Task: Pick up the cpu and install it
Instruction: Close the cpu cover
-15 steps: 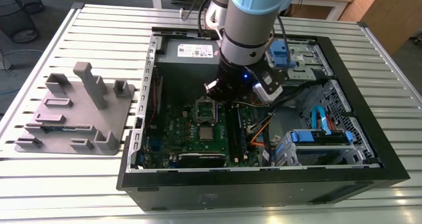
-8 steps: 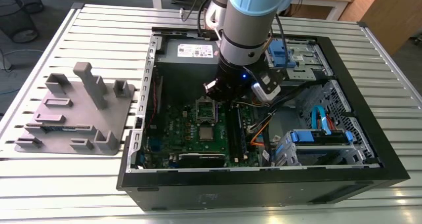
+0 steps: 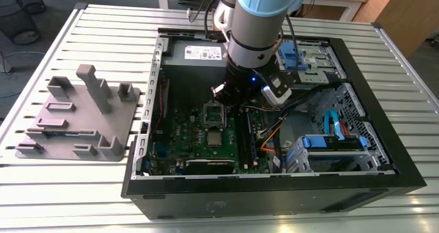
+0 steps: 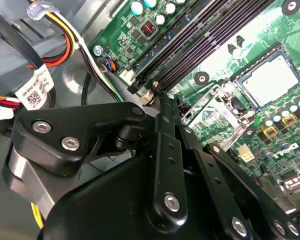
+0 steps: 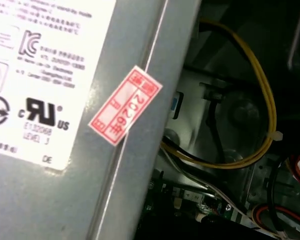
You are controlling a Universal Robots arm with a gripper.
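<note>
The cpu (image 3: pixel 216 138) is a silver square lying flat in its place on the green motherboard (image 3: pixel 185 125) inside the open computer case. In the second wrist view the cpu (image 4: pixel 270 80) shines pale, with the hinged metal socket frame (image 4: pixel 215 116) standing open beside it. That socket frame (image 3: pixel 215 113) lies just past the chip in the exterior view. My gripper (image 3: pixel 223 96) hangs beside the frame inside the case. Its black fingers (image 4: pixel 162 130) run together to one thin tip, so the gripper (image 4: pixel 156 90) is shut with nothing seen in it.
A grey moulded tray (image 3: pixel 75 117) with upright posts sits on the slatted table at the exterior view's left. A power supply (image 5: pixel 50 75) lines the case's far wall. Yellow cables (image 5: pixel 260 125), memory slots (image 4: pixel 200 45) and blue drive cages (image 3: pixel 332 143) crowd around the board.
</note>
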